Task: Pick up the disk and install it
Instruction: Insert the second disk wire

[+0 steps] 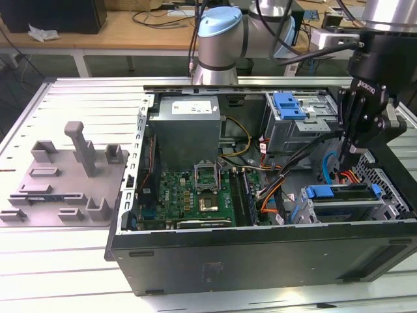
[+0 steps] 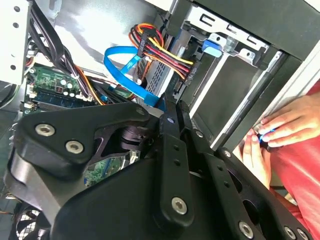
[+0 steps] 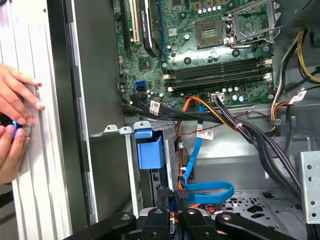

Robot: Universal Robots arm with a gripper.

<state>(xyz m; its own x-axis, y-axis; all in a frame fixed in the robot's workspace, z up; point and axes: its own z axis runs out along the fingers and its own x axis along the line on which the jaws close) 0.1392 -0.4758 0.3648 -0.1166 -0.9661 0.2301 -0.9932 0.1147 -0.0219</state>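
A flat silver slab with blue plastic edges, which I take for the disk, lies level in the lower drive bay at the front right corner of the open computer case. My gripper hangs just above that bay, pointing down, its fingers drawn nearly together, most likely on something thin. In the second wrist view the gripper tapers beside a blue data cable and a bundle of power wires. In the first wrist view the gripper is near the blue cable.
A grey drive cage with a blue latch stands behind the bay, and a grey power supply box further to the exterior view's left. The motherboard covers part of the case floor. A grey fixture plate lies outside. A person's hands rest beside the case.
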